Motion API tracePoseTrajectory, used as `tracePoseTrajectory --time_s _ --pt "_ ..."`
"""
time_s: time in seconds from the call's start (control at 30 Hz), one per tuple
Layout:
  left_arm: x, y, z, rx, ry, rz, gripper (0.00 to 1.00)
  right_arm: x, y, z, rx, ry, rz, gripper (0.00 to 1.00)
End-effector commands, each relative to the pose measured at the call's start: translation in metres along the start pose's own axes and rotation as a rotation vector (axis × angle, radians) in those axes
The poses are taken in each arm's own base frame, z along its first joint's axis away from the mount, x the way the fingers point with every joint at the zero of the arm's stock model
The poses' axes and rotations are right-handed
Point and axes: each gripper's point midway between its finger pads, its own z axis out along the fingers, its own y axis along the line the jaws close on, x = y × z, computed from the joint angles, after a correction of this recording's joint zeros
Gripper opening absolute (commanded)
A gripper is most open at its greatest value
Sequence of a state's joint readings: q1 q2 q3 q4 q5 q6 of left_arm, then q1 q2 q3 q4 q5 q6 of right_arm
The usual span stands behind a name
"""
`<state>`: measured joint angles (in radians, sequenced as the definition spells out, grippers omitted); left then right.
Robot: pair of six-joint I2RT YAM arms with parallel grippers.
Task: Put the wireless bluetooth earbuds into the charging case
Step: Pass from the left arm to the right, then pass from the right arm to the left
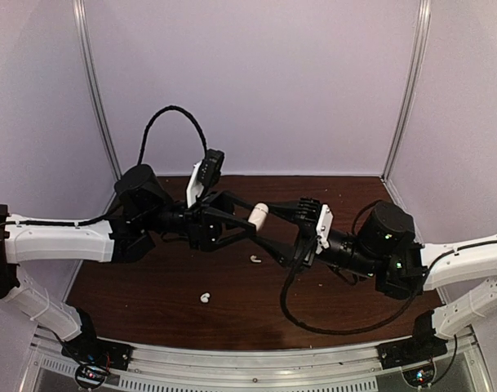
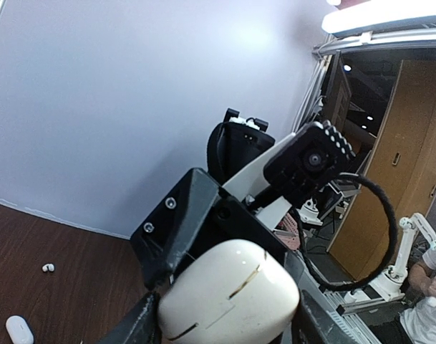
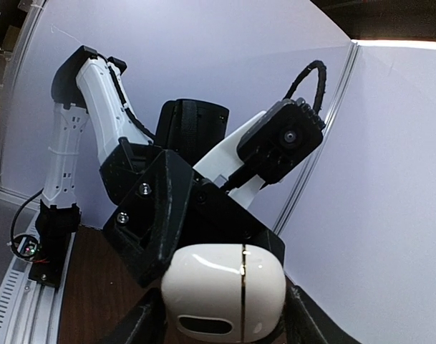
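Observation:
A closed white charging case (image 1: 259, 212) is held above the table between both arms. My left gripper (image 1: 250, 222) is shut on it from the left; in the left wrist view the case (image 2: 228, 290) fills the space between my fingers (image 2: 140, 324). My right gripper (image 1: 274, 220) is shut on the same case from the right; the right wrist view shows the case (image 3: 223, 292), seam upright, between my fingers (image 3: 143, 324). Two white earbuds lie on the table: one (image 1: 255, 259) under the grippers, one (image 1: 205, 298) nearer the front. Other earbuds are not visible.
The brown table (image 1: 150, 286) is walled by pale panels at the back and sides. A black cable (image 1: 330, 327) loops above the table from the right arm. The left wrist view shows a tiny earbud (image 2: 48, 268) and a larger white oval piece (image 2: 18, 330) on the wood.

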<state>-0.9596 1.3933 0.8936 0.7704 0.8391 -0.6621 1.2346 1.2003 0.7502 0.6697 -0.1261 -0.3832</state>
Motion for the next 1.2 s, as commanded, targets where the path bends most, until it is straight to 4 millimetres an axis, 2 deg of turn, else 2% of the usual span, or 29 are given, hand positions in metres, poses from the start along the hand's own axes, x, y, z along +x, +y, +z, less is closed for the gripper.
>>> tracePoseTrajectory --time_s 0.0,0.13,0.37,0.47,0.6,0.7,0.87,1.17 --pt "-0.005 -0.008 0.002 0.038 -0.028 0.030 0.40 -0.012 -0.004 0.004 0.023 -0.026 -0.008 0.50" --pt "-0.005 -0.007 0.002 0.036 -0.029 0.028 0.42 -0.011 -0.005 0.004 0.027 -0.022 -0.012 0.42" --pt "0.001 0.009 -0.003 -0.082 0.012 -0.005 0.76 0.001 -0.012 -0.001 0.066 0.050 -0.028 0.38" --pt "0.002 0.023 -0.016 -0.205 0.042 -0.006 0.81 0.014 -0.016 -0.005 0.096 0.121 -0.033 0.38" --pt "0.003 0.051 -0.044 -0.440 0.103 0.020 0.81 0.037 -0.024 -0.010 0.146 0.249 -0.032 0.37" --pt "0.012 0.064 -0.055 -0.546 0.185 0.032 0.74 0.054 -0.029 -0.012 0.179 0.348 -0.027 0.37" --pt "0.031 0.073 -0.052 -0.550 0.309 -0.011 0.63 0.081 -0.032 -0.013 0.206 0.493 -0.033 0.37" --pt "0.043 0.076 -0.035 -0.500 0.347 -0.056 0.56 0.107 -0.032 -0.014 0.217 0.644 -0.044 0.37"
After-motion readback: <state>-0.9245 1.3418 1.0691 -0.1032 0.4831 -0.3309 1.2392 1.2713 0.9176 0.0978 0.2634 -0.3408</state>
